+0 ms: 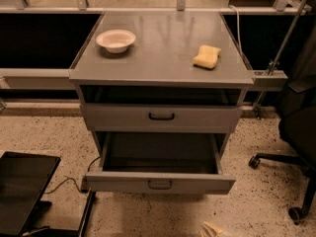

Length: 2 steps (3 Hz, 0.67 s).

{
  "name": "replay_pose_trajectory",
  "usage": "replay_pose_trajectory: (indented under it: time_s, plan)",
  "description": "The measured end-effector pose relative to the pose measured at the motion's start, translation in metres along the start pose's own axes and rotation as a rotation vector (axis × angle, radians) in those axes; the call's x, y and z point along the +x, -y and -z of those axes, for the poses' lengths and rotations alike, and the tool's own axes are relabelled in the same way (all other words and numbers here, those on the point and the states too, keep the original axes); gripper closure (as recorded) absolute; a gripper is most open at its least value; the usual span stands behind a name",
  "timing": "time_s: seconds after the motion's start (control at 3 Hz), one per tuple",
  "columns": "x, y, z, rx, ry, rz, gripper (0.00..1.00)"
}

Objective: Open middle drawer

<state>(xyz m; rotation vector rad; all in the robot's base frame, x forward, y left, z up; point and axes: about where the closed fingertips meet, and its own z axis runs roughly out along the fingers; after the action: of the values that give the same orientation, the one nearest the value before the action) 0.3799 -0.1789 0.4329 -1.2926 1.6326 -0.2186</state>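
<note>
Far left, on the speckled floor (44, 132): a flat black panel (22, 186), cut off by the lower edge, with a thin cable (64, 181) curling from beside it toward the foot of the grey cabinet (163, 63).

On the cabinet's top, toward the left rear: a small white bowl (115, 40), upright, showing only its own pale inside.

Under the top, a dark slot, then an upper drawer (113, 117) with a black bar handle (161, 116) at its centre, contents hidden.

Below that, the middle drawer (108, 181): low in the centre of the view, drawn well forward of the cabinet and standing open, with a small dark handle (160, 184) in the middle of its front. Inside its deep tray, only plain grey floor and walls, shadowed toward the back.

On the top's right side, well apart from the bowl: a yellow sponge (207, 57), lying flat.

At the bottom edge, right of centre, in front of the open drawer and not touching it: the gripper (212, 229), only a pale tip in view. Apart or together, impossible to tell.

Further right, a slanting metal pole (289, 33) beside the cabinet and a black office chair (298, 127), cut off by the right edge.
</note>
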Motion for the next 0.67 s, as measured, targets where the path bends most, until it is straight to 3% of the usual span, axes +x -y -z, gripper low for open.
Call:
replay_pose_trajectory:
  time_s: [0.67]
  plan:
    - [0.0,0.0,0.0,0.0,0.0,0.0,0.12]
